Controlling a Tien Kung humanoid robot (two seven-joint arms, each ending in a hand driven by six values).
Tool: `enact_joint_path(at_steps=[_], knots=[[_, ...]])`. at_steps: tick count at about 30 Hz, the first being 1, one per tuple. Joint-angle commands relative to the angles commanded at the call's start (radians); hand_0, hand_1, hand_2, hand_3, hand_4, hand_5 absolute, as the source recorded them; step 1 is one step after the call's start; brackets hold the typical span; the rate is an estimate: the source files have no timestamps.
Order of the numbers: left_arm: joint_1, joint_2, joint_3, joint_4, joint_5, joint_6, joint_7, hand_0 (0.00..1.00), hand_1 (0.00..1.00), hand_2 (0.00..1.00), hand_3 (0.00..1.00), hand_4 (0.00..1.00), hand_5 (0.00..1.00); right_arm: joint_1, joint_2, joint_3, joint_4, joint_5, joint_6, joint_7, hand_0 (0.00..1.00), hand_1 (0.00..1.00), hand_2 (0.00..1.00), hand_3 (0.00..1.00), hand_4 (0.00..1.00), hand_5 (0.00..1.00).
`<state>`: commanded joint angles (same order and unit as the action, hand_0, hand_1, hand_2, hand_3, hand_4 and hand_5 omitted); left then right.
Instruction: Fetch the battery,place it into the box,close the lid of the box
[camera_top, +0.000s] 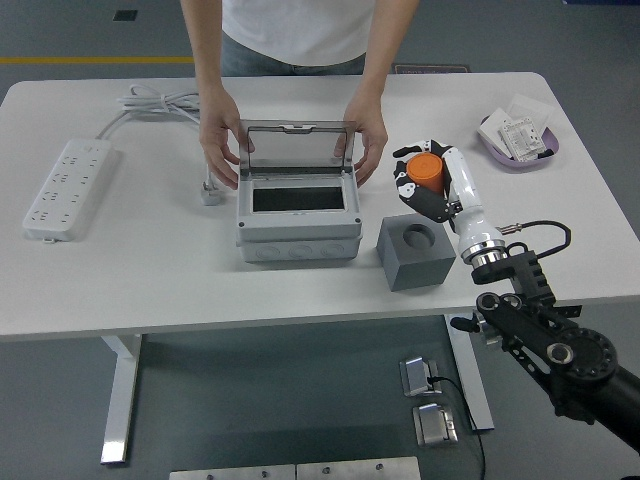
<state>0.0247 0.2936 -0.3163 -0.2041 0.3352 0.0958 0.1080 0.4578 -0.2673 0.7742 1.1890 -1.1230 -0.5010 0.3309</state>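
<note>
My right hand (422, 180) is shut on the orange battery (424, 170) and holds it in the air above and behind the grey holder block (417, 252), whose round socket is empty. The grey box (298, 218) stands left of the block with its clear lid (297, 148) raised upright and its dark opening showing. A person stands at the far side; one hand (220, 150) rests on the box's left side and the other hand (366, 145) on its right side, at the lid. My left arm is out of view.
A white power strip (68, 188) with its coiled cable (165, 101) lies at the left. Its plug (209, 193) lies just left of the box. A purple tray (520, 140) with white packets sits at the back right.
</note>
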Motion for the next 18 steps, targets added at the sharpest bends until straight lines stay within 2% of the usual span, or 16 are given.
enact_joint_path(at_steps=[5,6,8,12,18], knots=[[0.0,0.002,-0.011,0.0,0.012,-0.001,0.005,0.633,0.686,0.609,0.602,0.623,0.05,0.077,0.002,-0.079,0.021,-0.136,0.013,-0.103,0.166,0.342,0.439,0.418,0.002,0.002],[0.0,0.002,-0.014,0.0,0.014,-0.001,0.007,0.634,0.686,0.61,0.601,0.624,0.052,0.1,0.006,-0.101,0.021,-0.171,0.021,-0.129,0.121,0.338,0.447,0.416,0.002,0.002],[-0.001,0.003,-0.018,-0.001,0.019,-0.002,0.009,0.634,0.686,0.61,0.601,0.624,0.052,0.139,0.015,-0.14,0.011,-0.231,0.038,-0.173,0.121,0.338,0.447,0.416,0.002,0.002],[-0.001,0.005,-0.022,-0.001,0.024,-0.003,0.011,0.633,0.686,0.612,0.603,0.638,0.065,0.223,0.041,-0.224,-0.041,-0.338,0.069,-0.249,0.117,0.336,0.449,0.414,0.002,0.002],[0.0,0.007,-0.032,-0.002,0.038,-0.006,0.017,0.633,0.687,0.612,0.602,0.644,0.073,0.339,0.087,-0.338,-0.141,-0.394,0.092,-0.289,0.137,0.336,0.444,0.411,0.002,0.002]])
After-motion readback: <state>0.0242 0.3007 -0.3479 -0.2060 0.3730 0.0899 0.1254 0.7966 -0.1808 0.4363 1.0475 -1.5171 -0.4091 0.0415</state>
